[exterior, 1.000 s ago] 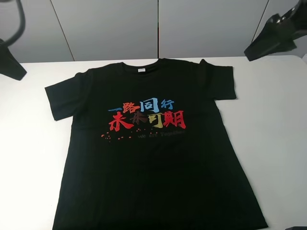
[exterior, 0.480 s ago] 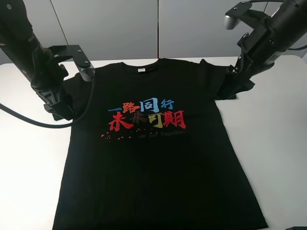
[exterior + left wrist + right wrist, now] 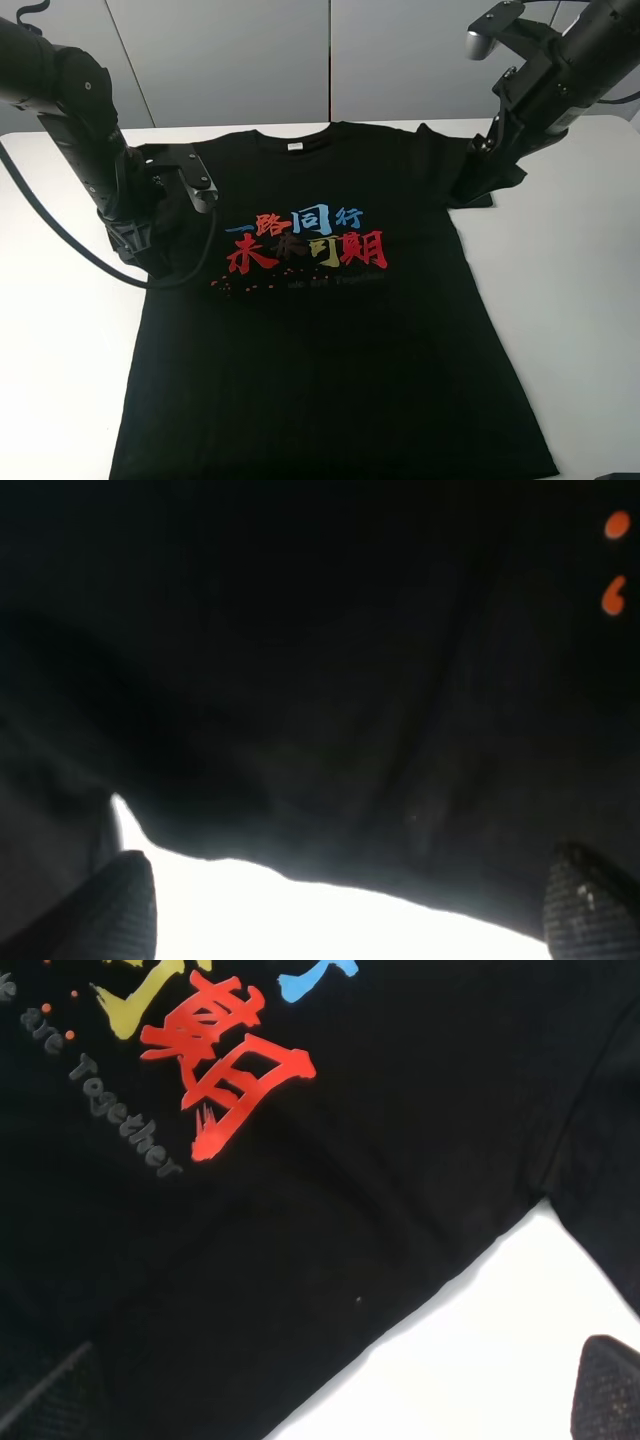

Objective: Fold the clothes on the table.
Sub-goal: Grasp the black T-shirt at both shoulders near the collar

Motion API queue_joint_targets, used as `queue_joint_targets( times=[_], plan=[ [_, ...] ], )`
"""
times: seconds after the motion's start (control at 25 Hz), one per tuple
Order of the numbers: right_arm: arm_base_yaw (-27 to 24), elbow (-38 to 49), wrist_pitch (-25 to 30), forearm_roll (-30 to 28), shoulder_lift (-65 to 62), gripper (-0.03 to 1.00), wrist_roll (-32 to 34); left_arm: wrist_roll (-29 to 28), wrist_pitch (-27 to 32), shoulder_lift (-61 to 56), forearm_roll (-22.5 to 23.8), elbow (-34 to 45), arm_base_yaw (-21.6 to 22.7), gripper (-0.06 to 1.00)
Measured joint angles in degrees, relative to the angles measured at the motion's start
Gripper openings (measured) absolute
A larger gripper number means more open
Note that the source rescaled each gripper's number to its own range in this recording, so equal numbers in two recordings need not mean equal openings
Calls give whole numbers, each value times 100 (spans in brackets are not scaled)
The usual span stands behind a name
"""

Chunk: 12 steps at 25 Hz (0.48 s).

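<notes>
One black T-shirt [image 3: 320, 340] lies flat and face up on the one white table [image 3: 585, 300]. Its collar is close to the far edge and its hem runs toward the near edge, out of the exterior view. One white neck label [image 3: 295, 147] shows at the collar. A single block of red, blue and yellow characters [image 3: 305, 240] crosses the chest.

Bare tabletop lies along both sides of the shirt, more of it toward the right edge.

Two grippers are over the shirt. The left gripper [image 3: 350, 910] is low over the shirt's left side edge by the armpit, fingers spread wide and holding nothing. The right gripper [image 3: 330, 1400] hangs by the right sleeve [image 3: 452, 160], also fully spread and empty, with the shirt's side edge and white table between its fingers.
</notes>
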Motion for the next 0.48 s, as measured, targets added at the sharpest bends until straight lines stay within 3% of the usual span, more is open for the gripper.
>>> queue_joint_targets(
  times=[0.48],
  plan=[
    [0, 0, -106, 0, 0, 100, 0, 46, -146, 88, 309, 0, -327, 100]
  ],
)
